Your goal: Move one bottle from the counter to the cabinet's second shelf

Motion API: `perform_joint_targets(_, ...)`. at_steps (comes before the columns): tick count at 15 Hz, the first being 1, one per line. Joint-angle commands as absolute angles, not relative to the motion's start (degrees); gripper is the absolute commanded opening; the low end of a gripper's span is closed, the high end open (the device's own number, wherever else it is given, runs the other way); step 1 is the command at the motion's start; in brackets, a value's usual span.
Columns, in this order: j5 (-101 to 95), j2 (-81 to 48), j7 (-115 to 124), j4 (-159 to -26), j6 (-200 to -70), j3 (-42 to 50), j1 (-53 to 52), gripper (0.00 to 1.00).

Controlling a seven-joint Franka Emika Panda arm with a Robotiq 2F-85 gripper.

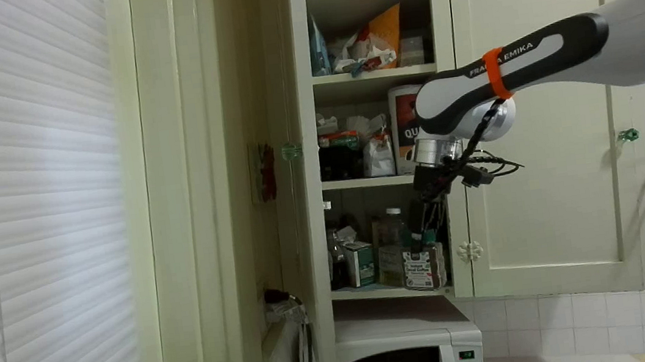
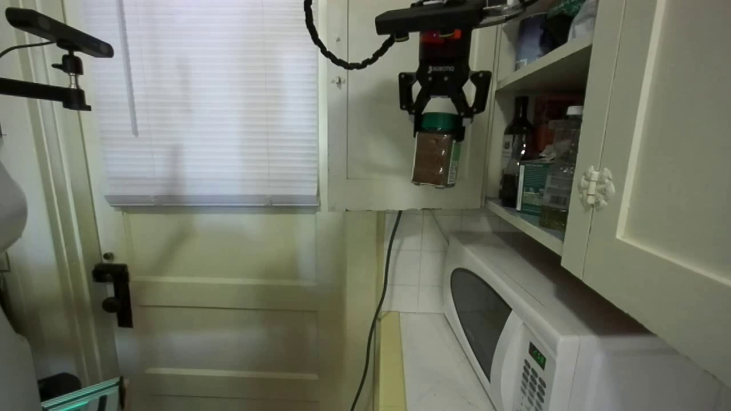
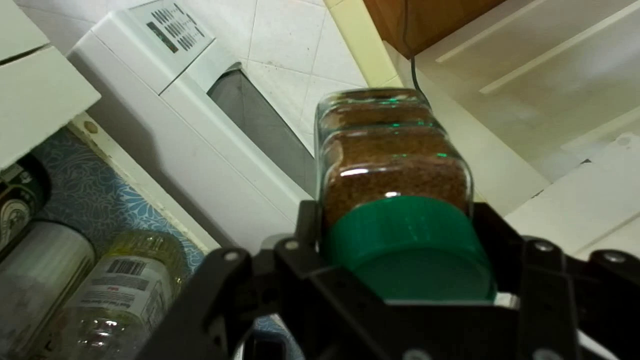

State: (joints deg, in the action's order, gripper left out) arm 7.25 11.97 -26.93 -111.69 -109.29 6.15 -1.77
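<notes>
The bottle is a glass jar of brown grains with a green lid (image 2: 435, 160); it also shows in the wrist view (image 3: 395, 165) and in an exterior view (image 1: 424, 268). My gripper (image 2: 439, 127) is shut on the jar near its lid, one finger on each side in the wrist view (image 3: 397, 222). The jar hangs nearly upright, slightly tilted, in the air outside the open cabinet (image 2: 525, 229), at about the height of its lowest visible shelf (image 1: 367, 292). The pale counter (image 2: 437, 359) lies below. The cabinet's shelves hold groceries.
A white microwave (image 2: 525, 297) stands under the cabinet. The lowest shelf holds a dark bottle (image 2: 517, 151), a green box (image 2: 532, 185) and a clear bottle (image 3: 130, 285). A cabinet door (image 2: 411, 142) stands open behind the gripper; a closed door (image 1: 536, 118) is beside the opening.
</notes>
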Motion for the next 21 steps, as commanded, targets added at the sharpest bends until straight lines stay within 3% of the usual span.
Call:
perform_joint_targets(1,7.4,11.7,-27.0,-111.6,-109.2,5.6,-1.3,0.75)
perform_joint_targets(2,7.4,11.6,-27.0,-111.6,-109.2,5.6,-1.3,0.75)
perform_joint_targets(3,7.4,11.6,-27.0,-111.6,-109.2,5.6,-1.2,0.5)
perform_joint_targets(21,8.3,-8.0,-27.8,-68.5,-105.8,3.8,1.6,0.5)
